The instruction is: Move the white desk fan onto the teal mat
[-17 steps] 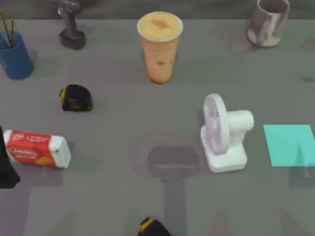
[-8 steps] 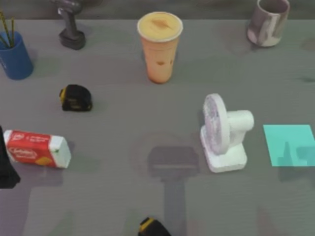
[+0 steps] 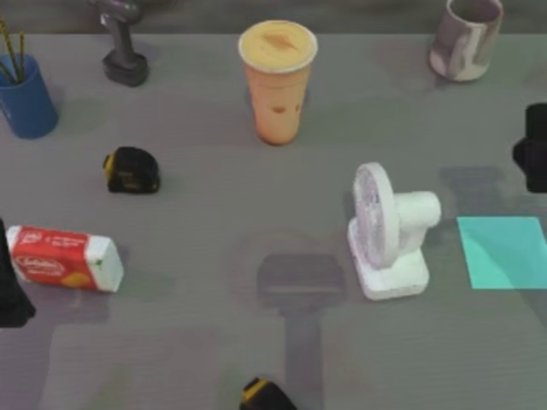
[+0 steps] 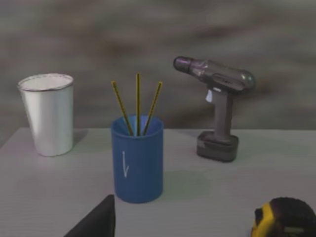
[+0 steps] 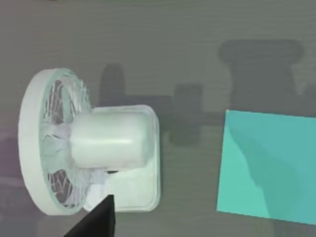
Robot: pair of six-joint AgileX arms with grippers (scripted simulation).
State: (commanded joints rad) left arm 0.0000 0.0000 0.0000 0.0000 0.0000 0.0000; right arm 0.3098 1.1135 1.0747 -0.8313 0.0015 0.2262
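white desk fan (image 3: 389, 231): sat upright on the desk (image 3: 214, 222), just left of the teal mat (image 3: 504, 252), not touching
right gripper (image 3: 535, 147): hung at right edge, fingers couldn't tell
left gripper (image 3: 10, 290): parked at left edge, same

blue pencil cup (image 4: 138, 160) | white cup (image 4: 47, 114) | drill (image 4: 217, 106) | tape measure (image 4: 285, 223)

No legible text in any view. White-and-red packet (image 3: 64, 258), just beside the left gripper (image 3: 10, 290), bears a white oval logo; lettering unreadable. Blue cup (image 4: 138, 159) carries a pale mark, not decipherable.
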